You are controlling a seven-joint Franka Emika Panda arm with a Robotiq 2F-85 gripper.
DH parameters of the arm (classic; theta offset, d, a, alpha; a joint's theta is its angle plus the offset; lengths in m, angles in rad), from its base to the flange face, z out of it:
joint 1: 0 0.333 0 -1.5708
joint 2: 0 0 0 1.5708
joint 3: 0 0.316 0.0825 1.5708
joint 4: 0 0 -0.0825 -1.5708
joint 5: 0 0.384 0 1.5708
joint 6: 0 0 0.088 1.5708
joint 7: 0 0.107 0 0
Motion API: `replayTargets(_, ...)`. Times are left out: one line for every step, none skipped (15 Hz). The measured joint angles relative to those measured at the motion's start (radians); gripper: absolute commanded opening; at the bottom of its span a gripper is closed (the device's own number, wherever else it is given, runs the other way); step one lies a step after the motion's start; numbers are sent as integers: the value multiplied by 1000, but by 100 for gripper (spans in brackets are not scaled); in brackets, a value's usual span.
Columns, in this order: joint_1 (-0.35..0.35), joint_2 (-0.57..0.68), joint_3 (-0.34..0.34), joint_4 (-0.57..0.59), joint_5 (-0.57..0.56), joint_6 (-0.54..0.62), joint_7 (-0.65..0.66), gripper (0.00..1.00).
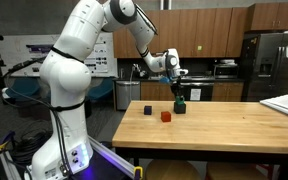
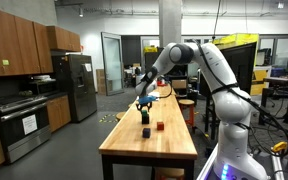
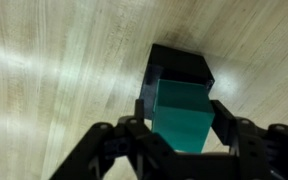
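In the wrist view a teal-green block stands between my gripper's two fingers, which are closing on its left and right sides. It rests on top of a black block on the wooden table. In both exterior views the gripper points down over this stack, the green block showing just under it. A dark blue block and a red block lie apart from the stack on the table.
A white sheet or tray lies at one end of the table. Kitchen cabinets, an oven and a steel fridge stand beyond the long table. The robot base stands at the table's other end.
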Motion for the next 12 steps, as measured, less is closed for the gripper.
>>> replayTargets(3,3,-1,2,0,-1,0,28)
replayTargets(7,3,-3,2,0,-1,0,26)
replayTargets(12,2,-6,5,0,-3,0,24)
replayTargets(19,0,-9,6,0,-6,0,24)
replayTargets(27,-1,-12,6,-1,-9,0,24)
replayTargets(36,-2,-16,6,-1,-11,0,24)
replayTargets(46,-3,-19,6,-1,-13,1,24)
replayTargets(55,-4,-20,5,-2,-13,1,24)
replayTargets(65,-6,-20,4,-2,-14,1,24)
replayTargets(75,-8,-20,3,-2,-14,1,24)
replayTargets(86,-9,-20,1,-2,-14,1,24)
replayTargets(97,-10,-19,-1,-2,-14,1,24)
